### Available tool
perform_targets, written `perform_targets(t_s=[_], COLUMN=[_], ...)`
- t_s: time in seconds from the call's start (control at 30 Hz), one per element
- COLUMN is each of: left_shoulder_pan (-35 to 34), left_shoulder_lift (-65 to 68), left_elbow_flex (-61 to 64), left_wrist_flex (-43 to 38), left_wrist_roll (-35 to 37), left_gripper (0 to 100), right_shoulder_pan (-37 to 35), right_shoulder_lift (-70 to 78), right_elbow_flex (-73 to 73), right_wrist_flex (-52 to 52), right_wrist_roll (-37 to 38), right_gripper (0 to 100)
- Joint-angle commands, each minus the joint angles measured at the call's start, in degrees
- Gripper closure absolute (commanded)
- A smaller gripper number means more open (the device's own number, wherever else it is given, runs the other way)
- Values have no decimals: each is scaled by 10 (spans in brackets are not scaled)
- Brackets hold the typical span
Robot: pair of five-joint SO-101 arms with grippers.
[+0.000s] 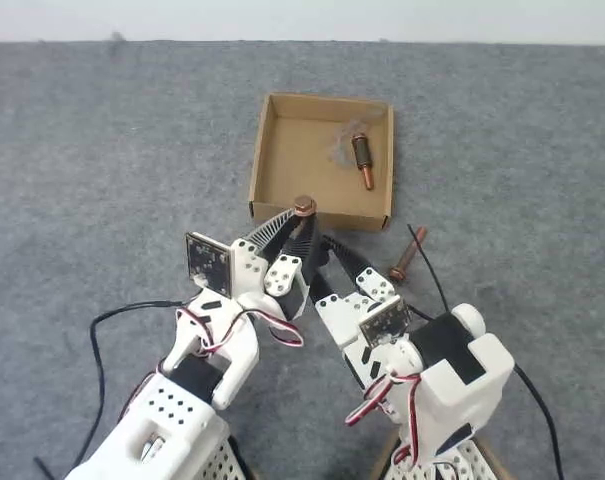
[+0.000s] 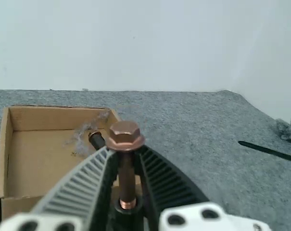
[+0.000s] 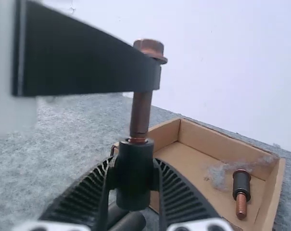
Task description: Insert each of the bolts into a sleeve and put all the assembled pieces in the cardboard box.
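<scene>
My left gripper (image 2: 123,159) is shut on a copper bolt (image 2: 126,137), held upright with its hex head on top. Just beneath it, my right gripper (image 3: 134,178) is shut on a black sleeve (image 3: 134,166), and the bolt's (image 3: 141,110) lower end sits in the sleeve's mouth. From above, both grippers (image 1: 302,225) (image 1: 319,252) meet just in front of the cardboard box's (image 1: 292,165) near wall. One assembled piece (image 1: 362,160) lies inside the box. A loose bolt (image 1: 406,255) lies on the grey mat to the right of the grippers.
A black cable (image 1: 429,265) runs across the mat next to the loose bolt. A tuft of grey fluff (image 1: 342,140) lies in the box beside the assembled piece. Grey mat stretches open to the left and far side of the box.
</scene>
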Motion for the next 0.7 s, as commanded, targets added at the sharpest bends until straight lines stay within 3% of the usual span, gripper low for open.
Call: perform_targets(t_s=[0.0, 0.33, 0.5, 0.67], left_shoulder_pan=[15, 22, 18, 18], left_shoulder_lift=[0, 0, 0, 2], left_elbow_flex=[0, 17, 28, 28], left_wrist_flex=[-8, -7, -5, -4], left_wrist_roll=[-5, -9, -70, -79], left_gripper=[990, 990, 990, 990], right_shoulder_pan=[14, 15, 14, 15], right_shoulder_lift=[-33, -32, -32, -33], right_elbow_flex=[11, 12, 14, 15], right_wrist_flex=[-5, -5, -5, -5], right_wrist_roll=[-5, -5, -5, -5], right_gripper=[992, 992, 992, 992])
